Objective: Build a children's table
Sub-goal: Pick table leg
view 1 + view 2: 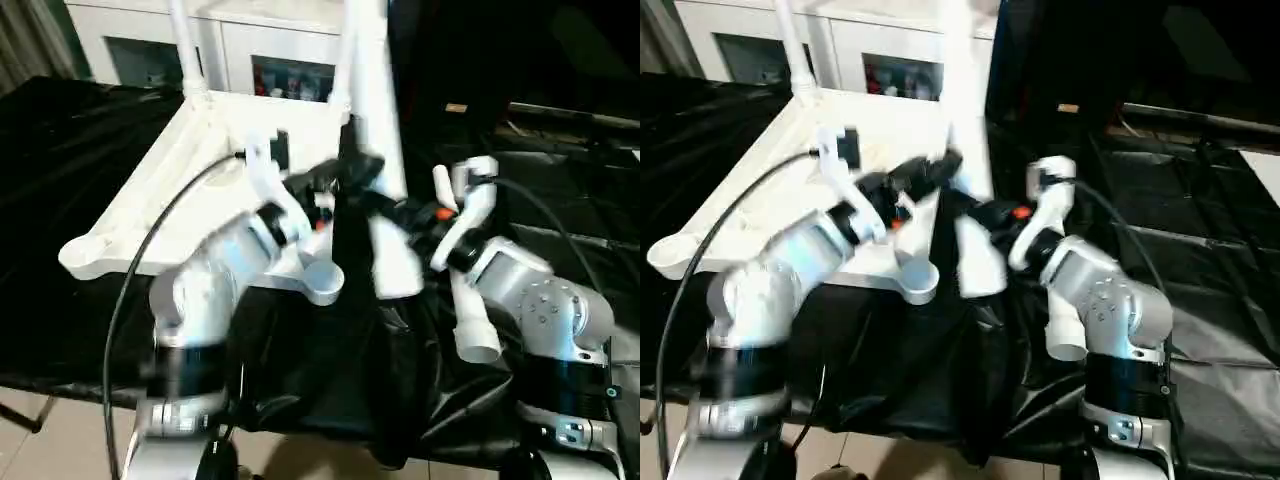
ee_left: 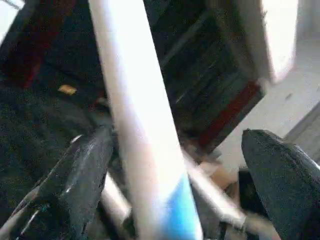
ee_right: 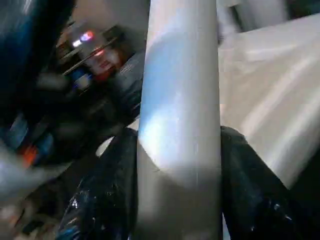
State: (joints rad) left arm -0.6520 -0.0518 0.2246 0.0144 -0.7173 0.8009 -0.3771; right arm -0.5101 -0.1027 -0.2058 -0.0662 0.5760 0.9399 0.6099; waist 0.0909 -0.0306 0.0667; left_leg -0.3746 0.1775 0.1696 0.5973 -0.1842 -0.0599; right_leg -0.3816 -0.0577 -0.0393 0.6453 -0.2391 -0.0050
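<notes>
The white tabletop (image 1: 180, 190) lies underside up on the black-covered table. Two white legs stand in its far corner sockets. A third leg (image 1: 372, 90) rises steeply beside the near corner socket (image 1: 322, 282), its lower end over the black cover. My right gripper (image 1: 390, 212) is shut on this leg, with a black finger (image 3: 110, 190) pressed against each side of the tube (image 3: 180, 100). My left gripper (image 1: 345, 175) is open around the same leg (image 2: 140, 125) a little higher up; its fingers (image 2: 80, 180) stand wide apart. Another loose leg (image 1: 472, 320) lies under my right forearm.
A white glass-door cabinet (image 1: 270, 50) stands behind the table. Dark shelving (image 1: 560, 130) is at the right. A black cable (image 1: 150, 250) arcs over my left arm. The black cover (image 1: 60, 150) hangs crumpled over the table's front edge, with pale floor below.
</notes>
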